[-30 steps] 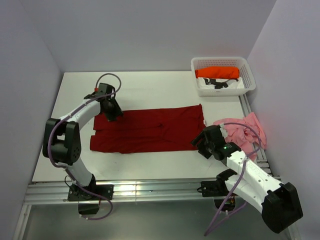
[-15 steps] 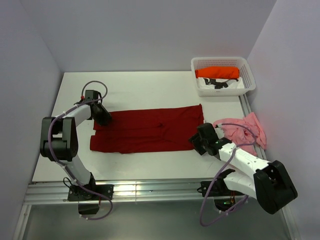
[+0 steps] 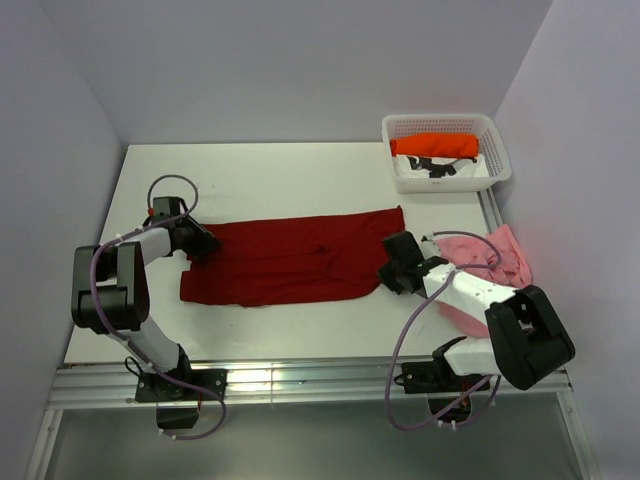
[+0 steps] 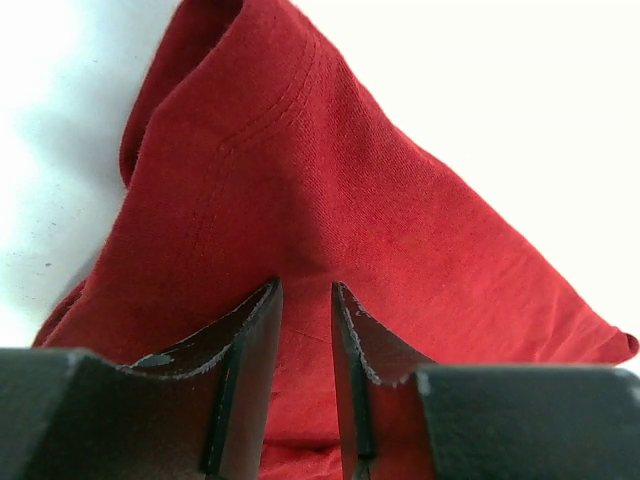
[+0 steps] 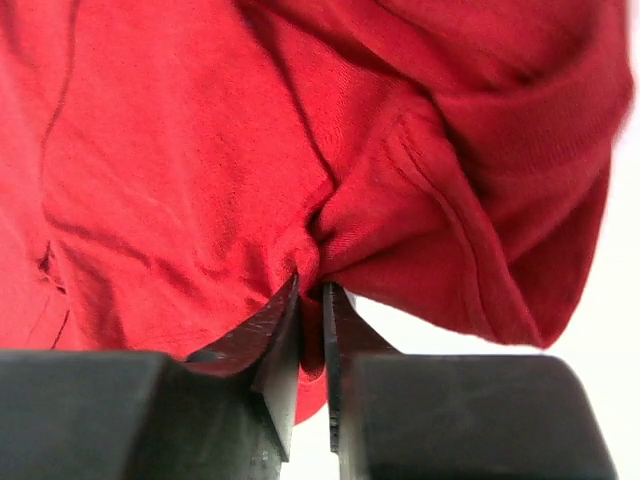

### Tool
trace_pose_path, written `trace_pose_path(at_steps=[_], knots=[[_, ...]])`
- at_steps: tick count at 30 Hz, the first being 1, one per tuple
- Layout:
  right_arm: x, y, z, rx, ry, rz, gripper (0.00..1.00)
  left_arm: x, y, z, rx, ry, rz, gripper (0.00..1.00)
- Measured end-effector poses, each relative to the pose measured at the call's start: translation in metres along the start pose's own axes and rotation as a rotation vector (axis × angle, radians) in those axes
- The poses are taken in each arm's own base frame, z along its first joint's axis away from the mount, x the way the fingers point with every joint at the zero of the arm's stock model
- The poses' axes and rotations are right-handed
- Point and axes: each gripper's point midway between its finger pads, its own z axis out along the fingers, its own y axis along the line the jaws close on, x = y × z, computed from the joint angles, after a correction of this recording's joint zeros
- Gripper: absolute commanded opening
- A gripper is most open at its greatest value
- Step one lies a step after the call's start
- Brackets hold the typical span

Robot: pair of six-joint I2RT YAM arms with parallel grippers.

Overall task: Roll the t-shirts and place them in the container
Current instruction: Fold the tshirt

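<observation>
Meets the dark red t-shirt point(image 3: 290, 262), spread lengthwise across the middle of the counter point(image 3: 300, 180), at both short ends; clenches the right claw point(image 5: 310, 290) on a bunched fold at the right-hand end, with cloth puckering into the thin slit between the jaws; rests the left claw point(image 4: 305, 292) on the left-hand end with jaws nearly together and red cloth showing in the gap, though cannot tell whether pinched or merely touched; expect light, limp, soft cotton that sags and gathers wherever pinched, keeps no shape of its own and probably drags rather than slides on the counter; best taken at the two corners of one short end, claws well apart, so as to turn the edge over evenly and keep the roll tight; keeps, in the white mesh basket point(image 3: 497, 165) at the far right corner, a folded orange-red t-shirt point(image 3: 435, 146) beside white and black items point(image 3: 435, 170) too small to identify; leaves the pink t-shirt point(image 3: 500, 252) crumpled at the counter's right edge, outside the basket, just beside the right arm
</observation>
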Motion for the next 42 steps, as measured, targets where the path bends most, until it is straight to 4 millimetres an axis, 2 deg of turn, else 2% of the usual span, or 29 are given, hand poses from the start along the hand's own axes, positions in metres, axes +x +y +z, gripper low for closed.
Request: trace_pose_path(at_steps=[7,14,17,23,28,33,37,42], knots=[[-0.006,0.032,0.014,0.012,-0.003,-0.071,0.14,-0.001,0.009,-0.005,0.033,-0.037,-0.045,0.34],[-0.011,0.081,0.036,0.004,-0.007,-0.128,0.14,0.004,0.030,-0.022,0.017,-0.090,-0.079,0.33],[-0.017,0.113,0.049,0.000,-0.011,-0.153,0.14,0.012,0.037,-0.029,0.012,-0.089,-0.082,0.32],[-0.033,0.198,0.082,-0.067,-0.016,-0.190,0.16,0.030,0.045,-0.039,-0.006,-0.088,-0.071,0.32],[-0.042,0.242,0.112,-0.126,0.012,-0.197,0.19,0.069,0.027,-0.040,-0.020,-0.047,0.033,0.33],[-0.062,0.287,0.140,-0.209,0.026,-0.215,0.30,0.115,0.020,-0.048,0.000,0.026,0.091,0.33],[-0.076,0.289,0.152,-0.244,0.056,-0.228,0.46,0.145,0.018,-0.055,0.027,0.075,0.101,0.33],[-0.097,0.283,0.160,-0.266,0.054,-0.240,0.51,0.183,0.010,-0.062,0.047,0.153,0.142,0.36]])
